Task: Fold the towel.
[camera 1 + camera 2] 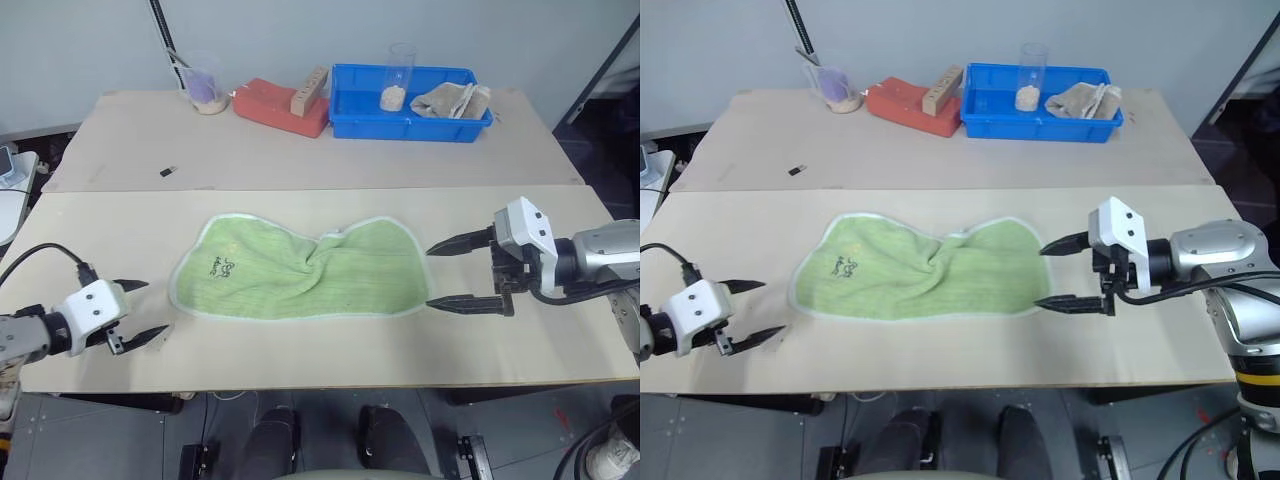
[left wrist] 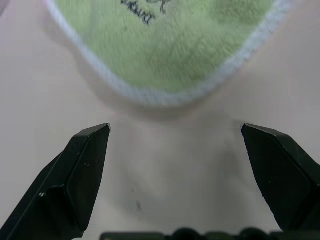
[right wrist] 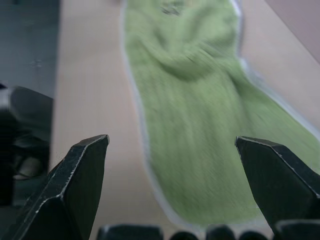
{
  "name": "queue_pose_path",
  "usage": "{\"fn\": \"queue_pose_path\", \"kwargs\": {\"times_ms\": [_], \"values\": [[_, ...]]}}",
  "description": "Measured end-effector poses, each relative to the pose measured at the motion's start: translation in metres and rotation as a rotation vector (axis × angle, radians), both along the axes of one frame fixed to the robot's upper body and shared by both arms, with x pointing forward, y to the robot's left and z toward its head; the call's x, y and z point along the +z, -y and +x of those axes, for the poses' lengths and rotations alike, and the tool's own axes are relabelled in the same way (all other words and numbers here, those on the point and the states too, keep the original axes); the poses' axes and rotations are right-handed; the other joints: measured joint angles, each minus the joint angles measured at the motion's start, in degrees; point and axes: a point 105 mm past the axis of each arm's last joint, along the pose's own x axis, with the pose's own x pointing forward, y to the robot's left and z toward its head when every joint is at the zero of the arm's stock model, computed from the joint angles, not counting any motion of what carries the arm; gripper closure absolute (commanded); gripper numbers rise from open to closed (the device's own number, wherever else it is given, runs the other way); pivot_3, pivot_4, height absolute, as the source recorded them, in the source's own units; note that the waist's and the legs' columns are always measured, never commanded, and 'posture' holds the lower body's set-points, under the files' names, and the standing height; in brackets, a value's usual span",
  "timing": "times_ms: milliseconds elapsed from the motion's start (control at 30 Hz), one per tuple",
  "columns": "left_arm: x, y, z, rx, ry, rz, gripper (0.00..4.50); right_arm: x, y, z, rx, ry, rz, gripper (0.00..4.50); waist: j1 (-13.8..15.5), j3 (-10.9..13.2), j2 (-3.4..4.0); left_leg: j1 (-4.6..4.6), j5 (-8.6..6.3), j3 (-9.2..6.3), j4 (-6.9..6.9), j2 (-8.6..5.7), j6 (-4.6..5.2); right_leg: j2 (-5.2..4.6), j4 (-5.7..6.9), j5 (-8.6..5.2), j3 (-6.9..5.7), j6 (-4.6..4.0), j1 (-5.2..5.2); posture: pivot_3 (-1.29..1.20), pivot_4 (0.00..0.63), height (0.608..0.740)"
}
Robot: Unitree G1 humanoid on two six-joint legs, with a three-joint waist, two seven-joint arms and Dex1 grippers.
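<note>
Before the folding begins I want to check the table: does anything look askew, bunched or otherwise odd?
Yes. The towel does not lie flat: near its middle the cloth is bunched into a twisted ridge, and its far edge dips inward there. Both tools, left and right, are open and hold nothing.

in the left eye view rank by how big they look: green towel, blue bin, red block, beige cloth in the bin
1. green towel
2. blue bin
3. red block
4. beige cloth

The towel lies nearer the camera, which enlarges it.

Head stereo pair looks down over table [image 1: 300,360], wrist cams close-in, all share towel [image 1: 300,270].
</note>
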Motion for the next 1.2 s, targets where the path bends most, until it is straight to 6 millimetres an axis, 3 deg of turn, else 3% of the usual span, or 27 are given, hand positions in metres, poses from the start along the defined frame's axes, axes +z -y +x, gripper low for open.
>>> {"fn": "queue_pose_path", "kwargs": {"times_ms": [167, 200, 300, 533, 733, 933, 1067, 1200], "values": [[-0.001, 0.002, 0.02, -0.04, 0.073, 0.026, 0.0, 0.005, -0.009, -0.008, 0.036, -0.022, 0.012, 0.02, 0.3, 0.0, 0.02, 0.14, 0.0, 0.12, 0.02, 0.01, 0.0, -0.01, 0.09, 0.02, -0.01, -0.03, 0.07, 0.0, 0.15, 0.74], [-0.001, 0.003, 0.024, -0.049, 0.09, 0.033, 0.26, 0.006, -0.01, -0.008, 0.037, -0.02, 0.012, 0.0, 0.4, 0.0, 0.04, 0.19, 0.01, 0.12, 0.03, 0.01, 0.0, -0.01, 0.1, 0.02, -0.01, -0.03, 0.11, 0.0, 0.15, 0.74], [-0.003, 0.005, 0.031, -0.058, 0.111, 0.03, 1.22, 0.007, -0.012, -0.009, 0.039, -0.028, 0.02, 0.0, 0.4, 0.0, 0.05, 0.19, 0.01, 0.14, 0.06, 0.01, 0.0, 0.0, 0.14, 0.03, -0.01, -0.02, 0.12, 0.0, 0.15, 0.74], [-0.014, 0.012, 0.027, -0.103, 0.069, 0.012, 4.45, 0.006, -0.008, -0.004, 0.004, -0.008, 0.006, 0.0, 0.3, 0.0, 0.04, 0.17, 0.01, 0.21, 0.07, 0.04, 0.0, 0.03, 0.17, 0.03, 0.01, -0.01, 0.06, 0.0, 0.15, 0.74], [-0.015, 0.009, 0.018, -0.111, 0.053, 0.002, 4.48, -0.019, 0.01, 0.021, -0.064, 0.12, -0.161, 0.0, -0.1, 0.0, 0.03, 0.18, 0.0, 0.4, 0.06, 0.08, 0.02, 0.04, 0.16, 0.03, 0.04, -0.01, -0.02, 0.0, 0.15, 0.74], [-0.015, 0.006, 0.013, -0.092, 0.034, -0.007, 4.48, -0.068, 0.026, 0.031, 0.042, 0.18, -0.386, 0.0, -0.8, 0.0, 0.02, 0.18, -0.01, 0.65, 0.05, 0.13, 0.04, 0.1, 0.15, 0.03, 0.07, -0.01, -0.03, 0.0, 0.15, 0.74], [-0.015, 0.007, 0.011, -0.089, 0.036, -0.009, 4.48, -0.085, 0.024, 0.038, 0.093, 0.186, -0.42, 0.0, -1.0, 0.0, 0.02, 0.18, -0.01, 0.65, 0.06, 0.15, 0.03, 0.12, 0.15, 0.03, 0.08, -0.01, -0.04, 0.0, 0.15, 0.74], [-0.016, 0.007, 0.009, -0.075, 0.034, -0.018, 4.5, -0.088, 0.018, 0.049, 0.113, 0.212, -0.414, 1.21, -1.1, 0.0, 0.01, 0.24, -0.02, 0.62, 0.05, 0.18, 0.05, 0.15, 0.15, 0.04, 0.12, -0.02, 0.0, 0.0, 0.15, 0.74]]}}
